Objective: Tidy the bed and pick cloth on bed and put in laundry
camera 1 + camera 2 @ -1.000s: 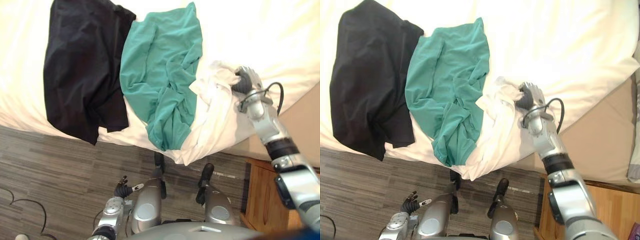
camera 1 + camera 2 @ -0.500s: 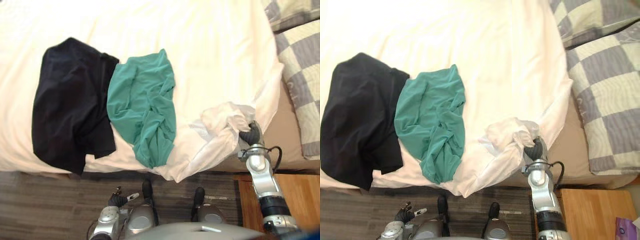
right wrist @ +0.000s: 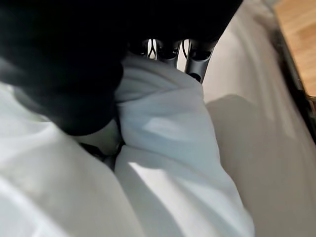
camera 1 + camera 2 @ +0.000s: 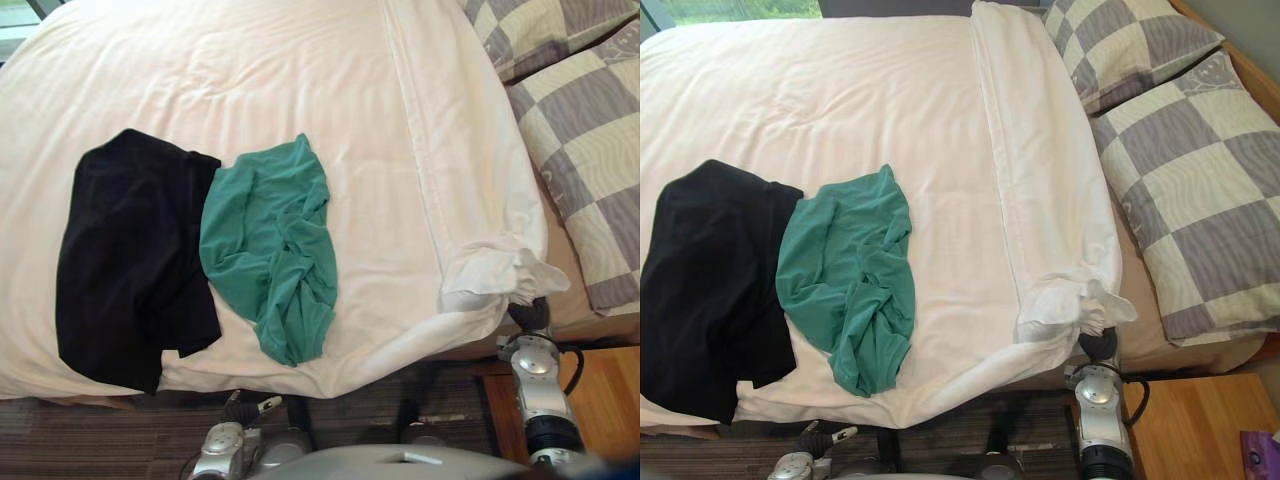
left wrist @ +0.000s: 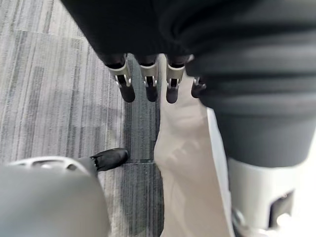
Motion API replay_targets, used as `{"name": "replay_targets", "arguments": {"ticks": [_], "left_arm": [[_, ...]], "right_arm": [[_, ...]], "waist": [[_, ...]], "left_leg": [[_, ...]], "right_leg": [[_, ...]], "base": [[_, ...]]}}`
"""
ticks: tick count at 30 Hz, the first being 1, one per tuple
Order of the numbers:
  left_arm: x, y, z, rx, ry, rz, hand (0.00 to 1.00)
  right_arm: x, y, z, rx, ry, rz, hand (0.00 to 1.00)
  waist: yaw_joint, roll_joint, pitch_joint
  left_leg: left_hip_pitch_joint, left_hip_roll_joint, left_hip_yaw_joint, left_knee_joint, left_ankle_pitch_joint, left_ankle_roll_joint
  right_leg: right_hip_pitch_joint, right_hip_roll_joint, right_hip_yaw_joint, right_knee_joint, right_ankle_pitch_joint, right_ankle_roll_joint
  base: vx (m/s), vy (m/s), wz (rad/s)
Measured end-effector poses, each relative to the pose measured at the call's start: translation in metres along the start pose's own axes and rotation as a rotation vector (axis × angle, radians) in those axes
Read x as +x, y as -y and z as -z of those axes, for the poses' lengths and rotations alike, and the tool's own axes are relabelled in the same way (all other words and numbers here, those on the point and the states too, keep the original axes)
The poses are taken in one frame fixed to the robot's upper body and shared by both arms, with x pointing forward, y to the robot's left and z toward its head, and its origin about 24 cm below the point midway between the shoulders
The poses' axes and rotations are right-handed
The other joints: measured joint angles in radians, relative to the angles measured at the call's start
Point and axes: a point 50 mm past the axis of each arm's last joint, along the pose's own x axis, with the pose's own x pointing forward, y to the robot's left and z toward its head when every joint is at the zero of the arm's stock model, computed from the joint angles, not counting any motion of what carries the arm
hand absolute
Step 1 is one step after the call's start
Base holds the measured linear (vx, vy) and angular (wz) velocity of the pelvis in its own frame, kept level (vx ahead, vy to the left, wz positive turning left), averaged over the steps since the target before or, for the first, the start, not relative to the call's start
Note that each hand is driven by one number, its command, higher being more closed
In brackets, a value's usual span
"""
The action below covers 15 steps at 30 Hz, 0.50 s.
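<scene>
The right hand is clamping the bunched duvet corner at lower right, and should probably be drawing it evenly toward the checked pillows. The teal cloth and black cloth are lying centre-left, near the bed's lower edge. The left hand, fingers relaxed, is hanging over open floor.

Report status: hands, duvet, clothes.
Right hand shut on duvet corner, beside the pillows. Left hand open, low, empty. Black garment and teal garment on the duvet, untouched. Nothing seen in the way.
</scene>
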Motion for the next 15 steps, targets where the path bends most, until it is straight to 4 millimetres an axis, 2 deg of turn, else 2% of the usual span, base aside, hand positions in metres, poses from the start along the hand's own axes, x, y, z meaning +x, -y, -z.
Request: {"name": "replay_targets", "arguments": {"ticks": [6,9,12,14,15], "left_arm": [[-0.003,-0.008,0.012,-0.056,-0.032,-0.037,0.0],[-0.007,-0.008,0.024,-0.104,-0.069,-0.053,0.0],[-0.013,-0.005,0.04,-0.14,-0.118,-0.06,0.0],[-0.018,-0.006,0.052,-0.158,-0.148,-0.071,0.0],[-0.02,-0.006,0.056,-0.174,-0.157,-0.077,0.0]], "right_arm": [[0.002,0.046,0.025,0.122,-0.168,0.189,0.0],[-0.007,0.085,0.035,0.134,-0.215,0.36,0.0],[-0.015,0.124,0.025,0.151,-0.172,0.587,0.0],[-0.022,0.161,0.007,0.155,-0.085,0.77,0.0],[-0.025,0.172,-0.001,0.157,-0.048,0.825,0.0]], "waist": [[-0.011,0.011,-0.006],[-0.014,0.027,-0.016],[-0.027,0.04,-0.024],[-0.038,0.031,-0.036],[-0.037,0.038,-0.049]], "left_leg": [[0.004,-0.004,0.011,0.0,-0.012,0.011],[0.005,-0.007,0.015,0.0,-0.021,0.016],[0.018,-0.014,0.024,0.0,-0.032,0.018],[0.023,-0.012,0.031,-0.001,-0.038,0.016],[0.023,-0.009,0.037,-0.001,-0.04,0.015]], "right_leg": [[-0.001,-0.007,0.004,0.001,-0.001,0.001],[-0.002,-0.017,0.004,0.005,-0.004,0.006],[-0.001,-0.026,0.008,0.015,-0.013,0.015],[-0.006,-0.026,0.014,0.029,-0.021,0.016],[-0.009,-0.024,0.018,0.029,-0.021,0.016]], "base": [[0.0,-0.001,-0.01],[0.01,0.004,-0.01],[0.03,0.014,-0.08],[0.04,-0.003,-0.11],[0.05,-0.022,-0.13]]}}
